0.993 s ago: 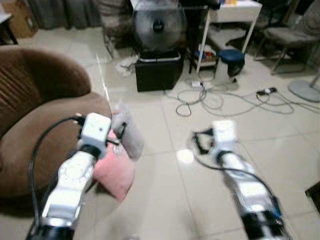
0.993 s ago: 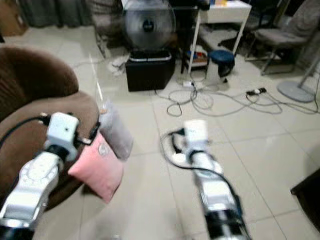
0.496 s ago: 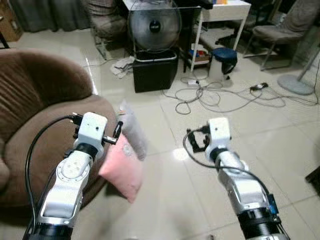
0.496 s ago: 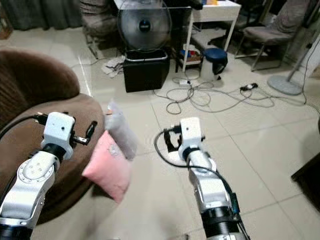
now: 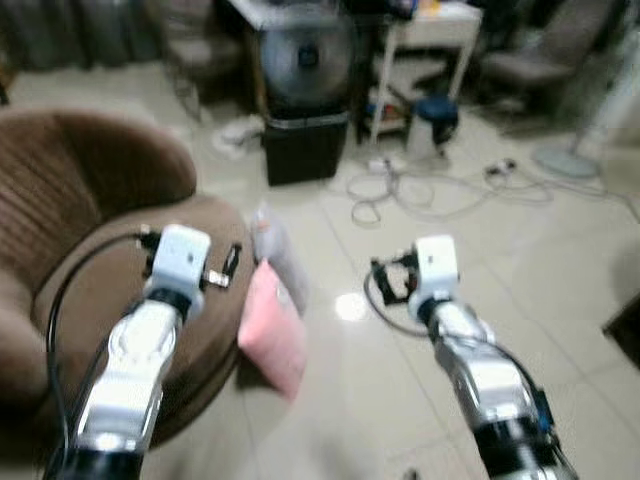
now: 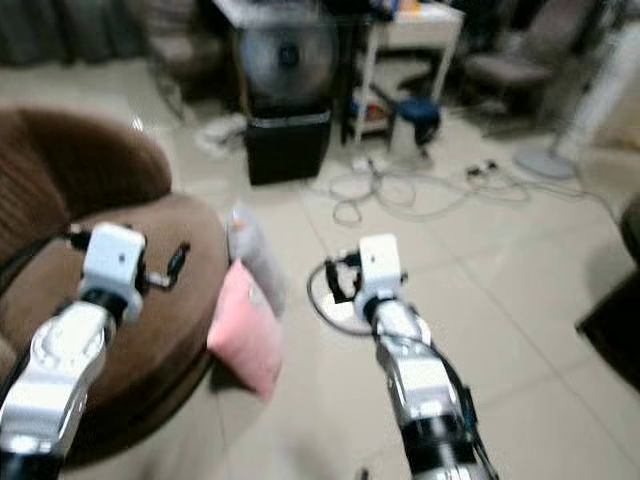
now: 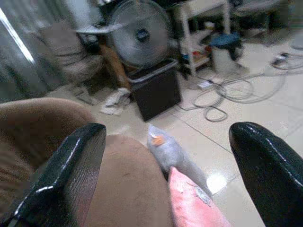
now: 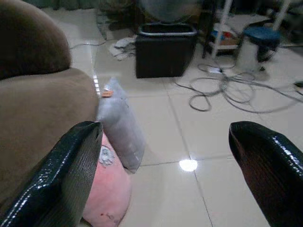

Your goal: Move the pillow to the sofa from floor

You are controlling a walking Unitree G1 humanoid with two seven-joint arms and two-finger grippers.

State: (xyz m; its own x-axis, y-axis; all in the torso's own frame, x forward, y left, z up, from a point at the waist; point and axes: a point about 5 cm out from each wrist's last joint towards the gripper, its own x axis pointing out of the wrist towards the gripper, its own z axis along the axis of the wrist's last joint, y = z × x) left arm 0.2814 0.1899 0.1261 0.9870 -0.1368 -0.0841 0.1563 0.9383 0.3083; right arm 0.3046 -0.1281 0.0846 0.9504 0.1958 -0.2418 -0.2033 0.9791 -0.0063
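Note:
A pink pillow [image 5: 274, 331] stands on the floor and leans against the front of the brown sofa [image 5: 80, 220]. Just behind it a grey pillow [image 5: 281, 257] leans on the sofa too. My left gripper [image 5: 226, 266] is raised above the sofa's seat edge, left of the pillows, open and holding nothing. In the left wrist view the pink pillow [image 7: 194, 203] and the grey pillow [image 7: 170, 153] lie below the spread fingers [image 7: 78, 165]. My right gripper [image 5: 392, 283] hovers over the tiles to the right of the pillows, open and holding nothing; its wrist view shows the pink pillow [image 8: 106, 194].
A fan [image 5: 305, 55] stands on a black box [image 5: 303, 150] behind the pillows. Loose cables [image 5: 420, 190] trail over the tiles. A white table [image 5: 440, 25], a blue bin [image 5: 436, 115], chairs and a round stand base [image 5: 563, 160] line the back.
The whole picture has shifted and blurred, so the camera has moved. Both arms keep the same raised pose with open fingers. The pillows still lean on the sofa.

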